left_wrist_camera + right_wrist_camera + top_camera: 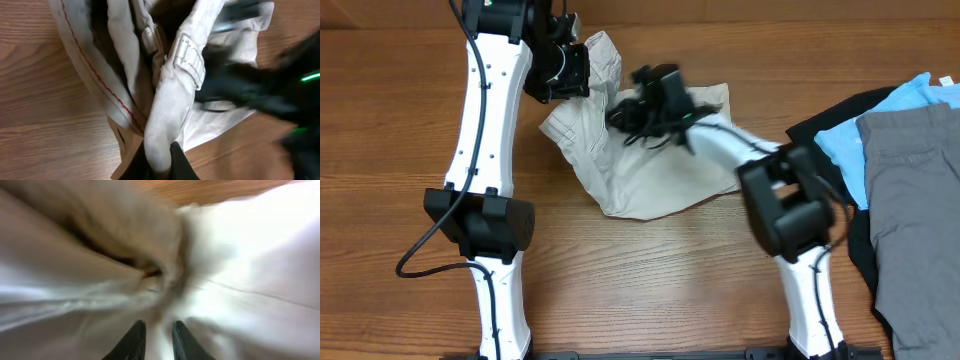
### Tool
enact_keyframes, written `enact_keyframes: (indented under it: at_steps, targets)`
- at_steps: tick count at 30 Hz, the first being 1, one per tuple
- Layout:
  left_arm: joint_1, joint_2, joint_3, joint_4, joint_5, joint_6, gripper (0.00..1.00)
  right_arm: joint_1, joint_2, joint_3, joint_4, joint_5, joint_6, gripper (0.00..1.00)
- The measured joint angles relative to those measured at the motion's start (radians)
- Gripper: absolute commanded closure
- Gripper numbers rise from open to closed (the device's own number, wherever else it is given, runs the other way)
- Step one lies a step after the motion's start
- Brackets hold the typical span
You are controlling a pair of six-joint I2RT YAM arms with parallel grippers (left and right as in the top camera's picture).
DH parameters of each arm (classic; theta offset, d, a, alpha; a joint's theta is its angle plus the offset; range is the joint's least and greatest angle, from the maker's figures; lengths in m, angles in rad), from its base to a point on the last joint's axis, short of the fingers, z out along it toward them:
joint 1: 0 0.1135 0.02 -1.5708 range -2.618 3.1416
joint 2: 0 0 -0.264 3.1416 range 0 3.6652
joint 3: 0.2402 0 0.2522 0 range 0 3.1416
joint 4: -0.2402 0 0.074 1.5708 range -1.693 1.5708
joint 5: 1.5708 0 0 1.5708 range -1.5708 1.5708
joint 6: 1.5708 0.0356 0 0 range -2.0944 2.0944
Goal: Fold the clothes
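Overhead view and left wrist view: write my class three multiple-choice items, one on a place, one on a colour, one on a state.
1. In the overhead view, the grey garment lies:
A at the right side
B under the left arm
C on top of the shorts

2. The shorts are:
A red
B beige
C green

3. The left fingers are:
A wide open over bare wood
B closed on the grey garment
C closed on a fold of the shorts

Key:
1 A, it shows at the frame's right side.
2 B, their cloth is pale beige.
3 C, the left wrist view shows beige cloth pinched at the fingers.
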Motion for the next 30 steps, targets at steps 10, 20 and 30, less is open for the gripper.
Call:
enact_keyframes:
  at_steps: [10,20,30]
  targets:
    - [-0.017,0.000,0.004,0.006,-0.014,-0.004,0.96,-0.289,-0.358,0.010,-0.761,0.031,-0.217,0.96]
    - [-0.068,0.000,0.004,0.085,-0.014,-0.088,0.96,-0.299,-0.357,-0.104,-0.940,0.208,-0.362,0.96]
    - [-0.160,0.000,0.004,0.159,-0.018,-0.119,0.96,-0.299,-0.357,-0.396,-0.609,0.246,-0.384,0.96]
